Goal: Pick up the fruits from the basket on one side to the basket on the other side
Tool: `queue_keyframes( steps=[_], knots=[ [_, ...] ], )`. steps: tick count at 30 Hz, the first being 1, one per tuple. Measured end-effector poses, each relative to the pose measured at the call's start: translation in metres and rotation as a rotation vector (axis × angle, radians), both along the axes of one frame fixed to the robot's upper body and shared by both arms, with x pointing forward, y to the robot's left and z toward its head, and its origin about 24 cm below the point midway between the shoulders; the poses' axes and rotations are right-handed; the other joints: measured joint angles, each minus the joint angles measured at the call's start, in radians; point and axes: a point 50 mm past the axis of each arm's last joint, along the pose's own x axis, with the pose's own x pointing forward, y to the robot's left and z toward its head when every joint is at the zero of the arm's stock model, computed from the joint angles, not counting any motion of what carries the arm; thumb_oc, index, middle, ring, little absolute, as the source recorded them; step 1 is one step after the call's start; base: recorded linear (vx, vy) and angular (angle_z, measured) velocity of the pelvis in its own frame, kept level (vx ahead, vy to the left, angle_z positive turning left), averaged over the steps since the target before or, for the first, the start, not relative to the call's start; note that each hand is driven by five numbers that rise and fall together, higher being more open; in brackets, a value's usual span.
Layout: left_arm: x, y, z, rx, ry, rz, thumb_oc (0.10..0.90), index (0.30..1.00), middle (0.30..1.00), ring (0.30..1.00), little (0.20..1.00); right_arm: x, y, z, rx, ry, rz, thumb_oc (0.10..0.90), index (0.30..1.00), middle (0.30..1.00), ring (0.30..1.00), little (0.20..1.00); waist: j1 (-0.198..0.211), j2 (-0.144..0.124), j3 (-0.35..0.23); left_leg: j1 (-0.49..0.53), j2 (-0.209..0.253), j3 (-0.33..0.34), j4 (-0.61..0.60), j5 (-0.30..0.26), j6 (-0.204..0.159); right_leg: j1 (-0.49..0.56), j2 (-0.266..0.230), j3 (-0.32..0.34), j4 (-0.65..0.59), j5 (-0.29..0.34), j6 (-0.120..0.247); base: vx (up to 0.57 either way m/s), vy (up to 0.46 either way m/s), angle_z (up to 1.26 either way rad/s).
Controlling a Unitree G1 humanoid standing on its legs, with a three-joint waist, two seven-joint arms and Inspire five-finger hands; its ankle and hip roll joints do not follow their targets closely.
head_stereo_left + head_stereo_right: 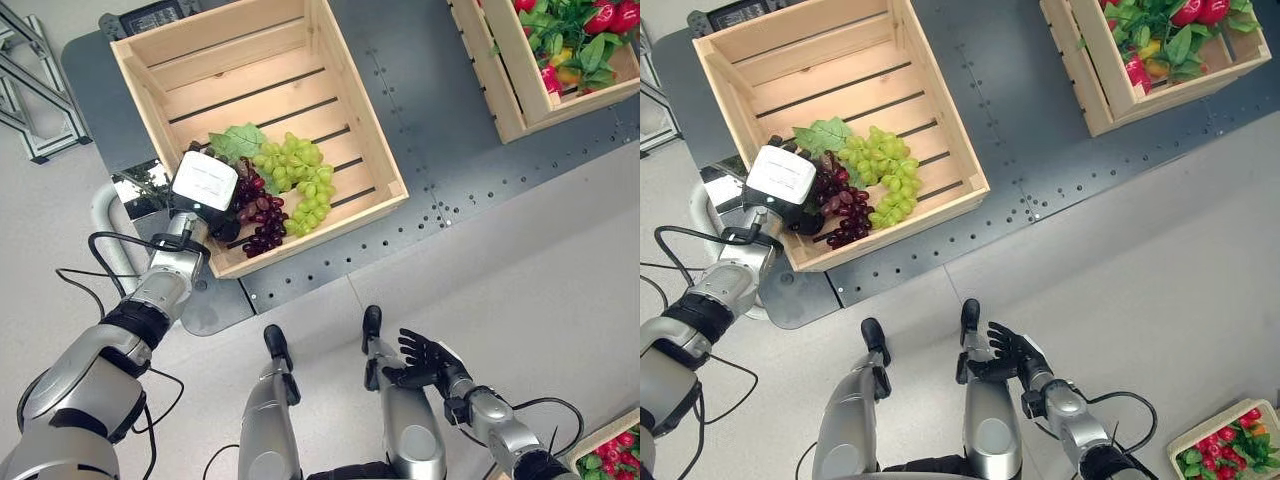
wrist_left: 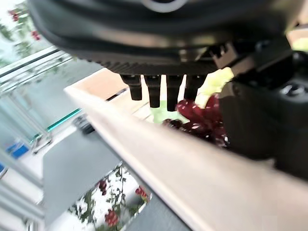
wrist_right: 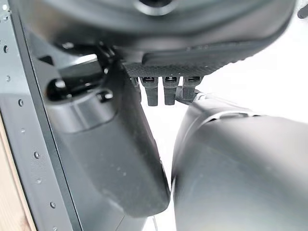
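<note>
Grapes: a dark red bunch and a green bunch w/ a leaf are lying together in the wooden crate on the robot's left side, near its front-left corner, touching each other. Left hand is reaching over the crate's left wall and sitting on the dark red bunch; its white back cover is facing the camera. Left wrist view is showing fingers pointing down just above the red grapes, w/ the thumb beside the bunch, but whether they are closing on the fruit cannot be told. Right hand is hanging low at the robot's right side over the pale floor, well apart from both crates, fingers spread and relaxed, holding nothing. A second wooden crate at the far right is holding red and yellow fruit among green leaves. Both crates are resting on a dark grey perforated platform. A small tray of red fruit is sitting on the floor near the right arm.
</note>
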Motion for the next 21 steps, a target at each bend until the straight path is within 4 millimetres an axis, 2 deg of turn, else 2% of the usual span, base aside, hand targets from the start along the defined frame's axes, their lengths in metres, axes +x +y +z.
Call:
queue_keyframes(
  steps=[5, 11, 12, 13, 14, 15, 21],
  knots=[
    [0.008, -0.016, 0.013, 0.149, 0.001, -0.028, 0.800, 0.900, 0.900, 0.900, 0.900, 0.002, 0.001, 0.001, -0.001, -0.002, 0.004, 0.800, 0.900, 0.900, 0.900, 0.900, -0.001, 0.000, 0.000, -0.021, 0.000, -0.001, 0.006, -0.001, -0.001, -0.018, 0.000, 0.001, 0.001, 0.000, -0.001, 0.00, 0.000, 0.00],
    [0.012, -0.022, 0.015, 0.184, 0.034, 0.001, 0.800, 0.900, 0.900, 0.900, 0.900, 0.003, 0.001, 0.001, -0.003, -0.003, 0.003, 0.800, 0.900, 0.900, 0.900, 0.900, -0.002, 0.000, 0.000, -0.031, 0.000, 0.001, 0.007, -0.001, -0.001, -0.029, 0.000, 0.002, 0.003, 0.001, -0.001, 0.00, 0.000, 0.00],
    [0.012, -0.021, 0.015, 0.185, 0.046, 0.011, 0.751, 0.827, 0.827, 0.827, 0.827, 0.003, 0.001, 0.001, -0.003, -0.003, 0.002, 0.800, 0.900, 0.900, 0.900, 0.900, -0.003, -0.001, 0.000, -0.031, 0.000, 0.001, 0.007, -0.001, -0.001, -0.029, 0.000, 0.002, 0.003, 0.001, -0.001, 0.00, 0.000, 0.00],
    [0.012, -0.022, 0.014, 0.183, 0.055, 0.017, 0.582, 0.573, 0.573, 0.573, 0.573, 0.003, 0.000, 0.001, -0.003, -0.003, 0.002, 0.800, 0.900, 0.900, 0.900, 0.900, -0.004, -0.001, 0.000, -0.031, 0.000, 0.001, 0.007, -0.001, -0.001, -0.030, 0.000, 0.003, 0.003, 0.001, -0.001, 0.00, 0.000, 0.00],
    [0.012, -0.022, 0.013, 0.182, 0.061, 0.021, 0.505, 0.458, 0.458, 0.458, 0.458, 0.003, 0.000, 0.001, -0.003, -0.003, 0.002, 0.800, 0.900, 0.900, 0.900, 0.900, -0.004, -0.001, 0.000, -0.032, 0.000, 0.001, 0.007, -0.001, -0.001, -0.031, 0.000, 0.003, 0.003, 0.001, -0.001, 0.00, 0.000, 0.00],
    [0.012, -0.023, 0.013, 0.181, 0.062, 0.020, 0.400, 0.300, 0.300, 0.300, 0.300, 0.003, 0.000, 0.000, -0.003, -0.003, 0.002, 0.800, 0.900, 0.900, 0.900, 0.900, -0.004, -0.001, 0.000, -0.033, 0.000, 0.001, 0.007, -0.001, -0.001, -0.031, 0.000, 0.003, 0.003, 0.001, -0.001, 0.00, 0.000, 0.00],
    [0.014, -0.025, 0.014, 0.186, 0.058, 0.027, 0.400, 0.300, 0.300, 0.300, 0.300, 0.003, 0.001, 0.000, 0.001, -0.009, 0.001, 0.800, 0.900, 0.900, 0.900, 0.900, -0.007, -0.001, 0.000, -0.034, 0.000, 0.001, 0.007, -0.001, -0.001, -0.032, 0.000, 0.003, 0.004, 0.001, -0.001, 0.00, 0.000, 0.00]
  ],
)
